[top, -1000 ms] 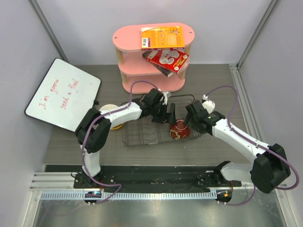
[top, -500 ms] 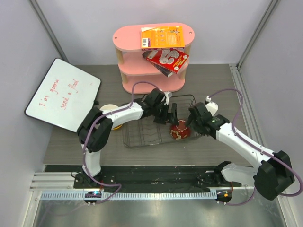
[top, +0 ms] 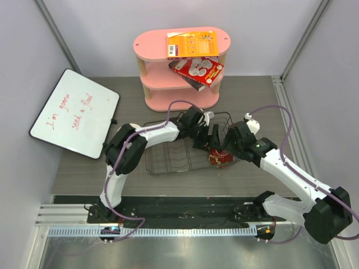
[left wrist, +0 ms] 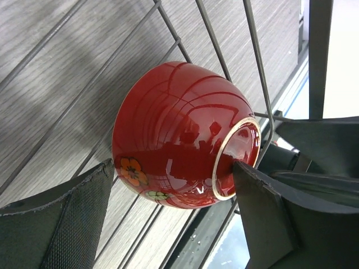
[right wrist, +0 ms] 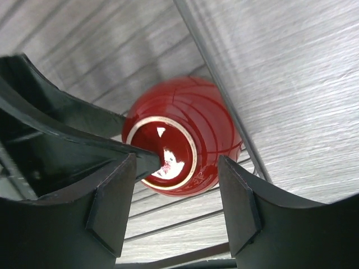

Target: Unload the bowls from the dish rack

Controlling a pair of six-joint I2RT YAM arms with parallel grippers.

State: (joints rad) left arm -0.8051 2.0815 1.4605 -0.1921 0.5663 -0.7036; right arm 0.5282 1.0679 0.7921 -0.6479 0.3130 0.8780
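The dark red bowl (top: 220, 159) with a flower pattern lies tilted at the right end of the black wire dish rack (top: 168, 154). In the left wrist view the bowl (left wrist: 174, 129) sits between my left gripper's (left wrist: 171, 168) fingers. One fingertip (left wrist: 247, 179) presses into its foot ring and the other pad (left wrist: 84, 207) touches its side near the rim. My right gripper (right wrist: 176, 190) is open, its fingers straddling the bowl (right wrist: 193, 129) without touching it. From above, the left gripper (top: 212, 139) and the right gripper (top: 227, 147) meet over the bowl. The other bowls are out of sight.
A pink three-tier shelf (top: 182, 67) with boxes stands behind the rack. A whiteboard (top: 76, 112) lies at the left. The left arm stretches across the rack. The rack's wire rim (right wrist: 219, 89) runs beside the bowl.
My left gripper has reached further right across the rack, and the red bowl has shifted slightly right and down with it. My right gripper is still open around the bowl.
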